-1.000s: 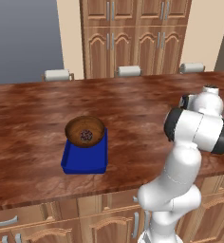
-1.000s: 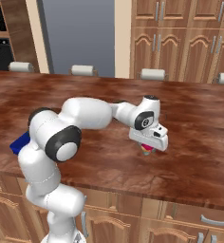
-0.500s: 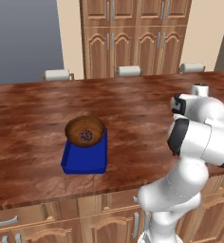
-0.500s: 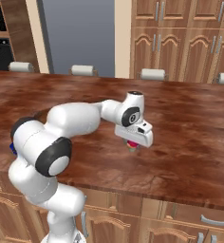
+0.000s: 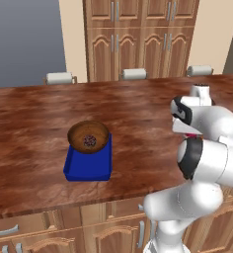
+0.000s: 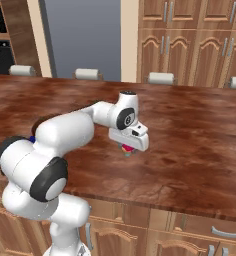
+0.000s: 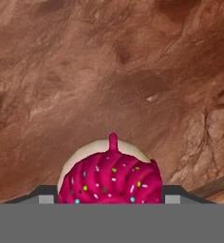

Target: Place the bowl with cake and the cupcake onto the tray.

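Note:
The brown bowl with cake (image 5: 89, 137) sits on the far end of the blue tray (image 5: 86, 167), at the left of the counter. My gripper (image 6: 127, 149) hangs just above the counter to the right of the tray, shut on the cupcake (image 6: 125, 148). In the hand view the cupcake (image 7: 111, 178), pink-red with sprinkles over a pale base, sits between the two fingertips (image 7: 46, 199) with bare counter beyond it. In the left base view my own arm hides the hand, and a pink bit of the cupcake (image 5: 190, 134) peeks out.
The brown marble counter (image 5: 34, 118) runs across both base views, its front edge near the robot. Four pale chair backs (image 5: 59, 78) (image 5: 134, 74) (image 5: 200, 70) line its far edge. Wooden cabinets (image 5: 138, 34) stand behind.
The arm has swung left over the counter, carrying the cupcake toward the tray's side. The bowl and tray have stayed put.

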